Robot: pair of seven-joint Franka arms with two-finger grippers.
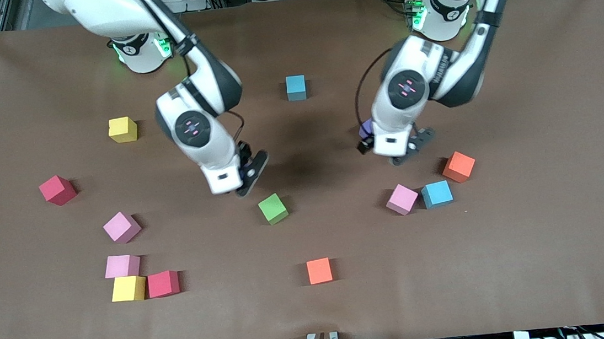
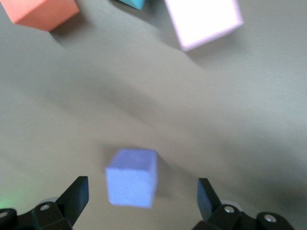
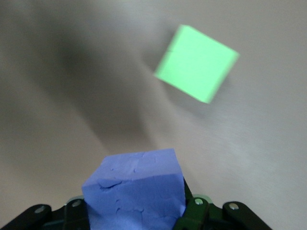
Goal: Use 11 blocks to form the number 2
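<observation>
My right gripper (image 1: 251, 170) hangs over the table's middle, shut on a purple block (image 3: 136, 189), with the green block (image 1: 273, 208) (image 3: 196, 63) on the table just past it. My left gripper (image 1: 392, 144) (image 2: 142, 189) is open, one finger on either side of a second purple block (image 1: 365, 128) (image 2: 132, 178) that rests on the table, apart from both fingers. Close by lie a pink block (image 1: 402, 199) (image 2: 204, 19), a light blue block (image 1: 437, 194) and an orange block (image 1: 458, 166) (image 2: 41, 12). The blocks lie scattered; the number 2 is not in view.
Toward the right arm's end lie a red block (image 1: 57, 190), a pink block (image 1: 121, 227), and a cluster of pink (image 1: 122, 266), yellow (image 1: 128, 288) and red (image 1: 163, 283). Another yellow cube (image 1: 122, 129), a light blue block (image 1: 296, 87) and an orange block (image 1: 319, 271) lie apart.
</observation>
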